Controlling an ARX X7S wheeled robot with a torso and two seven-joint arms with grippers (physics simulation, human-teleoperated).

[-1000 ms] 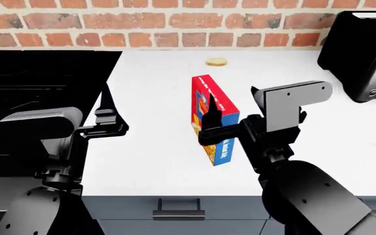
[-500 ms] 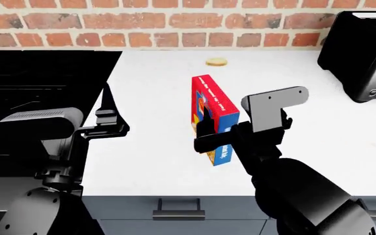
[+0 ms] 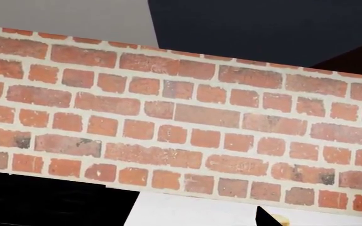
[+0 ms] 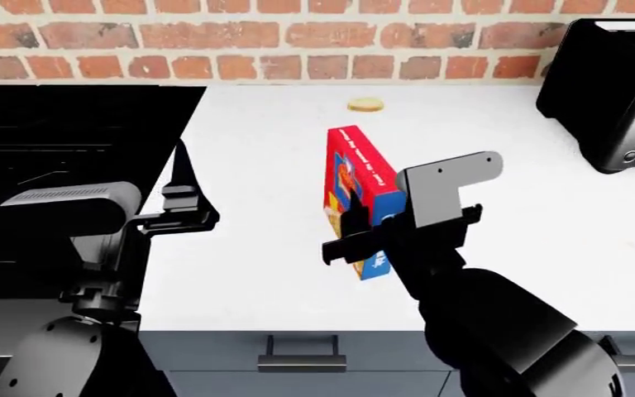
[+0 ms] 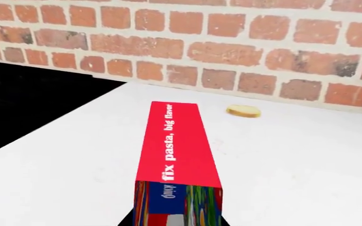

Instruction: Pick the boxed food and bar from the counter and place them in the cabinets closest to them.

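**Right end effector closing in on the pasta box**

The tall, thin red-and-blue cardboard boxed food (image 4: pixel 360 198) is standing upright mid-desk on the white stone-like desk (image 4: pixel 262 265), near end toward the robot. The right end effector (image 4: pixel 353 236) is reaching at that near end, fingers apparently straddling it; whether they are pinching it I cannot tell. The left end effector (image 4: pixel 179 203) is hovering spread and empty beside the black stovetop (image 4: pixel 64 141). A round tan lump (image 4: pixel 366 105) is lying near the brick wall (image 4: pixel 241 50). That lump is the bar.

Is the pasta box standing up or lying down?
Standing up. The pasta box stands on its narrow edge on the counter, red top edge facing up.
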